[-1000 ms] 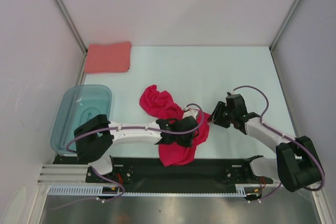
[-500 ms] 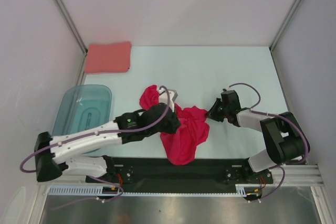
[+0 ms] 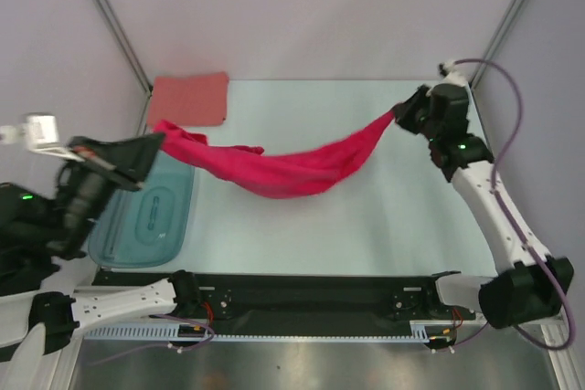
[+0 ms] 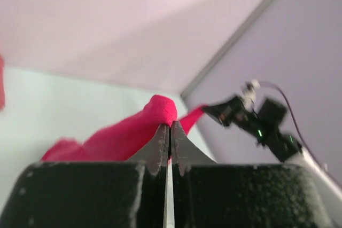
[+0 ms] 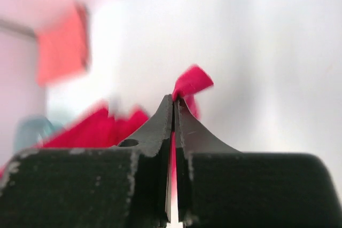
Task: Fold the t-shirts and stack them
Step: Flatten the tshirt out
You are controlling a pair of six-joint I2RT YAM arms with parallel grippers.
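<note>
The crimson-red t-shirt (image 3: 292, 169) hangs stretched in the air across the table, sagging in the middle. My left gripper (image 3: 157, 137) is shut on its left end, raised high above the tub. My right gripper (image 3: 400, 112) is shut on its right end near the back right corner. In the left wrist view red cloth (image 4: 133, 132) bulges out from the closed jaws of the left gripper (image 4: 170, 126). In the right wrist view a red fold (image 5: 191, 82) sticks out at the tips of the right gripper (image 5: 174, 100). The salmon-pink t-shirt (image 3: 189, 98) lies folded flat at the back left.
A translucent teal tub (image 3: 146, 216) sits at the left edge of the table, partly under my left arm. White walls with metal corner posts (image 3: 110, 20) close in the table on three sides. The arm bases' black rail (image 3: 302, 294) runs along the near edge.
Both arms lifted and pulled apart. The red shirt went from a crumpled heap at the table's middle to a taut band in the air. The right gripper closed on the cloth.
</note>
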